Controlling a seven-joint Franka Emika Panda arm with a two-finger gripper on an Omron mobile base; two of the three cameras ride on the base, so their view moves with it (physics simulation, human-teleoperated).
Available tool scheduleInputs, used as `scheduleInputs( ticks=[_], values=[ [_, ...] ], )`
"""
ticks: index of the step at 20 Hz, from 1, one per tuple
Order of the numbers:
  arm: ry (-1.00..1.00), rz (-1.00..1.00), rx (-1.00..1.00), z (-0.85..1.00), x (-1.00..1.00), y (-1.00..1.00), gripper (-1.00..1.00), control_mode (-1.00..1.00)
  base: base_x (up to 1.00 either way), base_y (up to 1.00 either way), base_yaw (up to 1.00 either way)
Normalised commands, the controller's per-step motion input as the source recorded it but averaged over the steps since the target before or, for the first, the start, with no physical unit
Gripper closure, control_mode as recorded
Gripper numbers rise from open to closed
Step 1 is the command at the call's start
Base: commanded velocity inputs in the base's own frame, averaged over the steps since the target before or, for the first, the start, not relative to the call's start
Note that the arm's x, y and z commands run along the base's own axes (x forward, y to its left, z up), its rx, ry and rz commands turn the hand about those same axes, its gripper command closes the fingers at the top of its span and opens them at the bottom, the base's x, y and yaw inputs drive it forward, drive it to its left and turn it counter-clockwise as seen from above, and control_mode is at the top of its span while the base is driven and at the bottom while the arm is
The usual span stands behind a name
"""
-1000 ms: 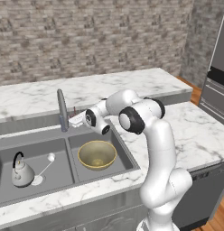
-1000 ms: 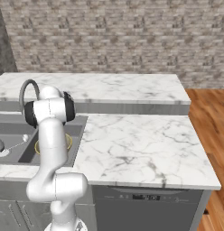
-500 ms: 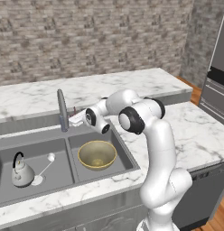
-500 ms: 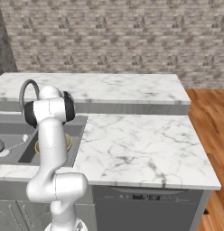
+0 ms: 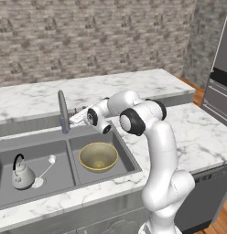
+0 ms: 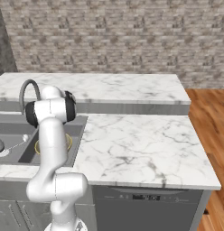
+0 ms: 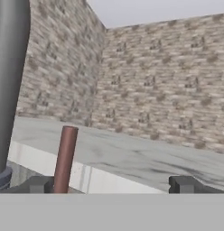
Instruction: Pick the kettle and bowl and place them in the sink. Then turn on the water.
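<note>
The sink [image 5: 65, 142] is a grey double basin set in white marble. The pale kettle [image 5: 21, 172] with its black handle stands in the left basin. The olive-tan bowl [image 5: 98, 156] sits in the right basin, and its rim [image 6: 67, 143] peeks out behind the arm. My gripper [image 5: 78, 117] hovers open just right of the grey faucet [image 5: 63, 111], near its base and above the sink's back edge. In the hand view the faucet column [image 7: 10, 81] fills the left side. A brownish-red rod [image 7: 65, 158] rises just inside the left fingertip [image 7: 39, 184] of the gripper [image 7: 113, 185]. No stream falls from the faucet.
A white long-handled spoon [image 5: 45, 167] lies in the left basin beside the kettle. White marble counter [image 5: 197, 137] stretches to the right, backed by a brick wall. A dark appliance [image 5: 220, 82] stands at far right, a dishwasher front [image 6: 145, 205] under the counter.
</note>
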Motion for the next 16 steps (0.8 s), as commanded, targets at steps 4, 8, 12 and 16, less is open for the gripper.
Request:
scheduleInputs(
  ticks=[4, 8, 12, 16],
  values=[
    [0.0, -0.06, 0.0, -0.04, 0.2, 0.32, -1.0, -1.0, 0.0, 0.0, 0.0],
    [0.0, -0.03, 0.0, -0.02, 0.17, 0.39, -1.0, -1.0, 0.0, 0.0, 0.0],
    [0.0, -0.02, 0.0, -0.12, 0.11, 0.42, -1.0, -1.0, 0.0, 0.0, 0.0],
    [0.02, -0.03, 0.0, -0.28, 0.13, 0.37, -1.0, -1.0, 0.0, 0.0, 0.0]
  ],
)
